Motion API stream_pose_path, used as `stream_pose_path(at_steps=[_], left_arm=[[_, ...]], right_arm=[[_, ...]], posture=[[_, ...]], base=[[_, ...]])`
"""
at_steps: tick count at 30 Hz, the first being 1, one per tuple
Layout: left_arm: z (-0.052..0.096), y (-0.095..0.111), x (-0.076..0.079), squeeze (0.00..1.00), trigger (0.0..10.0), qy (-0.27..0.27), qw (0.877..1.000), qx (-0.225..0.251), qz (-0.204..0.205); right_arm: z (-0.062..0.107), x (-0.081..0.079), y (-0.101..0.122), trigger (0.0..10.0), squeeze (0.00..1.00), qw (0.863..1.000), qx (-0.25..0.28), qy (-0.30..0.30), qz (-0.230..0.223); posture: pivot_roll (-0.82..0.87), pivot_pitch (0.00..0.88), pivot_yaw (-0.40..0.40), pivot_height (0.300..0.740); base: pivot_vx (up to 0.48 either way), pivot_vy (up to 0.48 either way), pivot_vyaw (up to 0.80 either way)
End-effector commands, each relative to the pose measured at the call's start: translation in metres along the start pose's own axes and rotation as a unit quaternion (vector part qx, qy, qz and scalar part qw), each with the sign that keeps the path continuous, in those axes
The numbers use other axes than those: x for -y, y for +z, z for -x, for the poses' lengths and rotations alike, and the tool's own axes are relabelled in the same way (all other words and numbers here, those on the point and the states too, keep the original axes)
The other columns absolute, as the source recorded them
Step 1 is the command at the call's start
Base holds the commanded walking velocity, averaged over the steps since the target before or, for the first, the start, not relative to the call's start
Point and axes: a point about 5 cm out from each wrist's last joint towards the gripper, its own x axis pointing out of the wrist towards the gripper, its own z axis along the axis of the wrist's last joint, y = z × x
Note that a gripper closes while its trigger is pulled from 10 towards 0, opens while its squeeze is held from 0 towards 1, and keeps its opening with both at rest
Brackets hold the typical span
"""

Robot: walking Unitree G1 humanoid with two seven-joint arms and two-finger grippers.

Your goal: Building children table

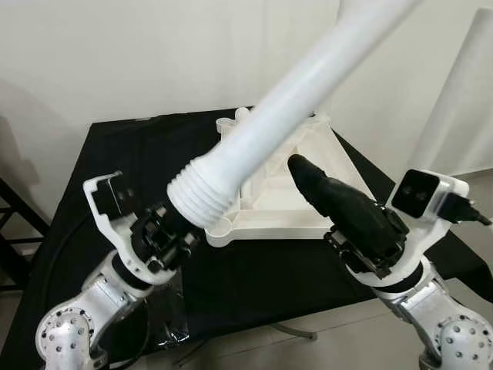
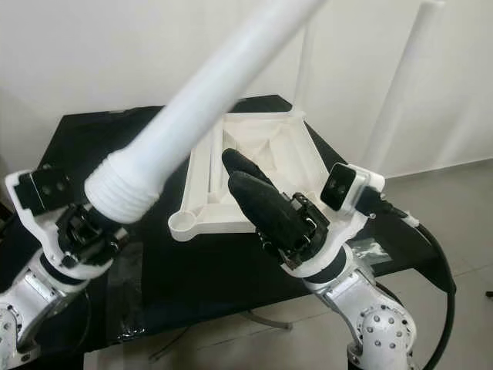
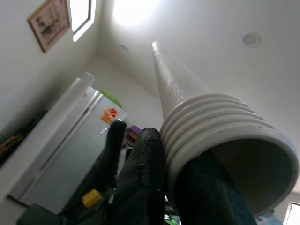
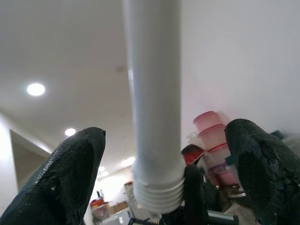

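Observation:
A long white table leg (image 1: 308, 100) slants from lower left to upper right over the table, its threaded end (image 1: 202, 189) lowest. My left gripper (image 1: 179, 222) is shut on that threaded end, with one finger (image 3: 140, 178) outside the rim and the other inside the open tube. The white tabletop (image 1: 308, 225) lies upside down on the black table (image 1: 123, 154), ribs showing. My right gripper (image 1: 308, 176) hovers over the tabletop's near right part, open. Its fingers (image 4: 75, 173) stand wide apart on either side of the leg without touching it.
Two more white legs (image 2: 408, 77) (image 2: 306, 62) stand upright, one at the tabletop's far right corner and one further right. The black table's front edge runs just before my arms, with grey floor (image 2: 454, 193) to the right. A white wall rises close behind the table.

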Motion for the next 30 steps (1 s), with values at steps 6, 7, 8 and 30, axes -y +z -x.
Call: stream_pose_path(at_steps=[6, 7, 8, 30], left_arm=[[-0.003, -0.027, 0.008, 0.00, 0.0, -0.026, 0.998, -0.043, 0.039], [-0.003, -0.030, 0.009, 0.00, 0.0, -0.027, 0.997, -0.049, 0.044], [-0.003, -0.033, 0.009, 0.00, 0.0, -0.026, 0.997, -0.056, 0.047], [0.001, -0.057, 0.002, 0.00, 0.0, 0.008, 0.991, -0.129, 0.039]], right_arm=[[-0.011, -0.004, -0.002, 10.0, 0.00, 0.999, -0.027, 0.035, -0.004], [-0.012, -0.004, -0.003, 10.0, 0.00, 0.999, -0.032, 0.038, -0.006], [-0.012, -0.004, -0.004, 10.0, 0.00, 0.998, -0.037, 0.041, -0.008], [-0.041, 0.011, -0.020, 10.0, 0.00, 0.996, -0.043, 0.073, -0.014]], posture=[[-0.11, 0.000, -0.007, 0.740], [-0.11, 0.000, -0.007, 0.740], [-0.11, 0.000, -0.008, 0.740], [-0.10, 0.000, -0.010, 0.740]], base=[[0.000, 0.000, 0.00], [0.000, 0.000, 0.00], [0.000, 0.000, 0.00], [0.000, 0.000, 0.00]])
